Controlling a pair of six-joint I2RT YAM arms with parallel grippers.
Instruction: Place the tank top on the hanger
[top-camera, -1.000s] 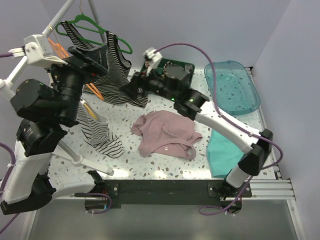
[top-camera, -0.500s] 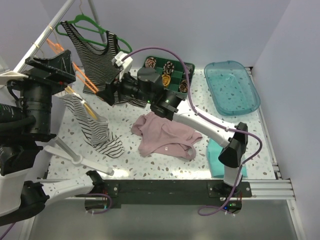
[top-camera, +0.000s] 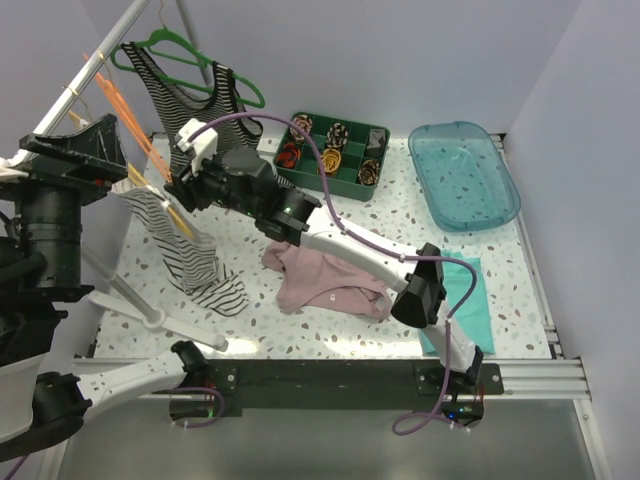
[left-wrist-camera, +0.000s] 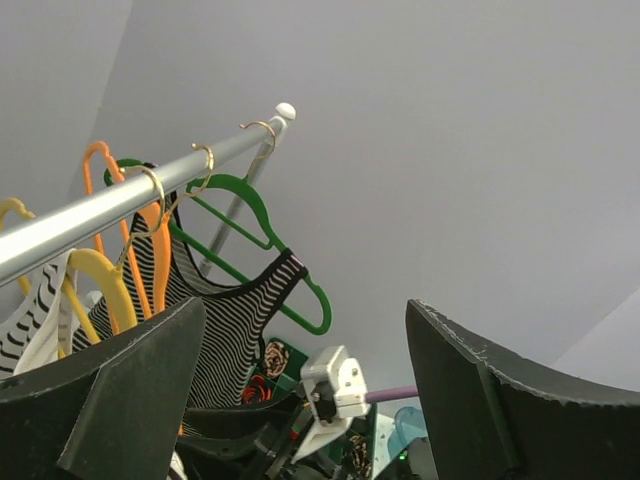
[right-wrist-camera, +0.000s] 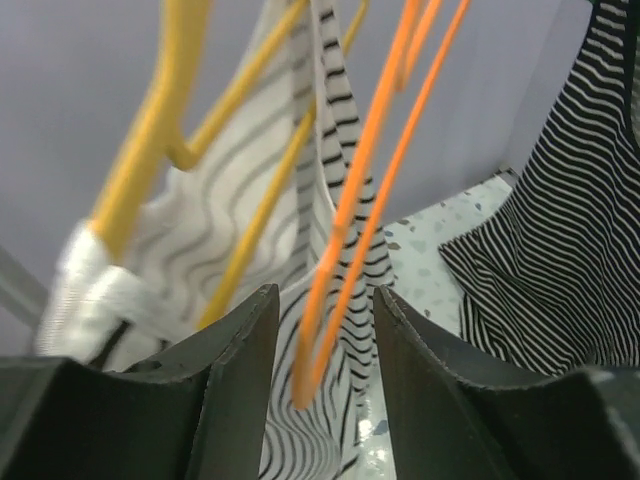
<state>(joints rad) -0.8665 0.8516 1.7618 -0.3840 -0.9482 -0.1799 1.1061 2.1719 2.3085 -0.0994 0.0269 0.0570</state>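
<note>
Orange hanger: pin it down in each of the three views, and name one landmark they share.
Top external: the orange hanger hangs at upper left, below the rail.
Left wrist: lower left, hooked over the rail.
Right wrist: centre, thin diagonal bars.
Shared landmark: the black striped tank top beside it, at centre bottom of the left wrist view and right edge of the right wrist view.

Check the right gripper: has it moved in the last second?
Yes. The right gripper has swung left, from the left end of the green tray over to the clothes rack. It is open and now straddles the orange hanger.
</note>
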